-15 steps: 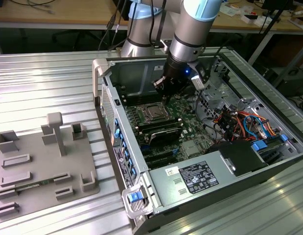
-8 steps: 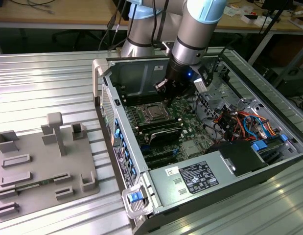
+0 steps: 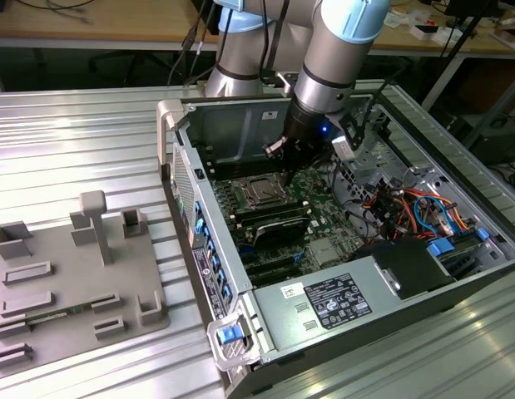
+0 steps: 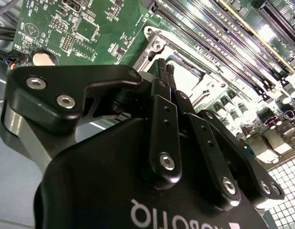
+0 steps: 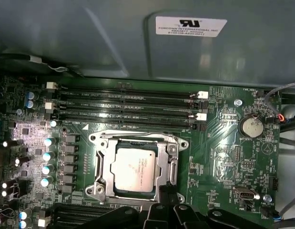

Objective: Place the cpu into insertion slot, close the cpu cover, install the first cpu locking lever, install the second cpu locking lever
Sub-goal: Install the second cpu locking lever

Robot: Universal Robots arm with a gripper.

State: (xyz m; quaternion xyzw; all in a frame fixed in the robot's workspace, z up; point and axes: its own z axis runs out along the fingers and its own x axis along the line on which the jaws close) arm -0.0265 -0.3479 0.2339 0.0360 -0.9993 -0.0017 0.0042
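Note:
The cpu (image 5: 134, 168), a pale square chip with a silvery face, lies flat in the insertion slot (image 5: 137, 137) on the green board. The silvery cpu cover (image 5: 162, 153) lies down around it as a frame. In the exterior view the cpu (image 3: 261, 193) sits mid-board inside the open computer case. My gripper (image 3: 284, 173) hangs just above the slot's edge on the exterior view's right. In the second wrist view my gripper (image 4: 165, 66) is shut, its black fingers (image 4: 162, 119) pressed together with nothing visible between them, tips right at the slot's metal rim (image 4: 154, 45).
Long black memory slots (image 5: 128, 102) run beside the socket, with a coin battery (image 5: 253, 126) nearby. The case walls (image 3: 232, 125) enclose the board. Cables (image 3: 407, 208) and a power supply (image 3: 340, 303) fill the exterior view's right. A grey fixture tray (image 3: 74, 283) lies outside the case.

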